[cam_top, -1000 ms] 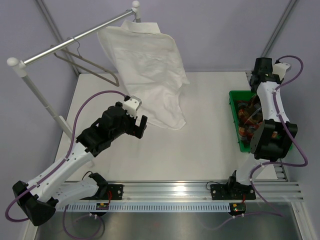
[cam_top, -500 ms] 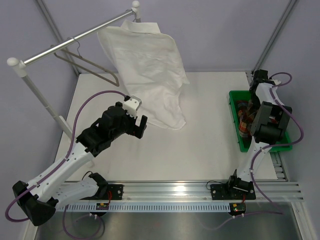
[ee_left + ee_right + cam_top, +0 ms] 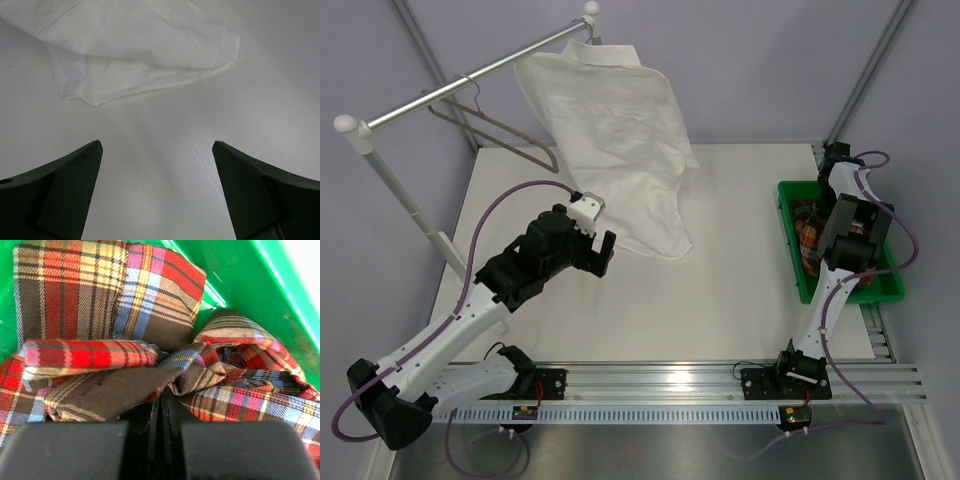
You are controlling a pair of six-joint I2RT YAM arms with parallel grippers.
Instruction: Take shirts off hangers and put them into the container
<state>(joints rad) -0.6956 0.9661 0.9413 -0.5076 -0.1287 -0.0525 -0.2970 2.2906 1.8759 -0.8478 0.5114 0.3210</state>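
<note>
The off-white shirt (image 3: 615,125) hangs from the rail, and its lower hem (image 3: 145,45) lies on the table. Whatever holds it on the rail is hidden inside it. An empty wire hanger (image 3: 500,130) hangs to its left. My left gripper (image 3: 600,250) (image 3: 156,145) stands open just in front of the hem, with nothing between its fingers. The red-orange plaid shirt (image 3: 100,315) (image 3: 807,238) lies bunched in the green container (image 3: 788,225) (image 3: 250,295). My right gripper (image 3: 161,400) is down inside it, its jaws nearly together with plaid cloth pinched at the tips.
The silver rail (image 3: 470,85) on white posts crosses the back left corner. The right arm (image 3: 850,225) stands over the container at the table's right edge. Frame poles rise at the back. An aluminium base rail (image 3: 650,380) runs along the near edge.
The right arm has folded down and lowered its wrist into the container with the plaid shirt. The left arm and the off-white shirt have not moved.
</note>
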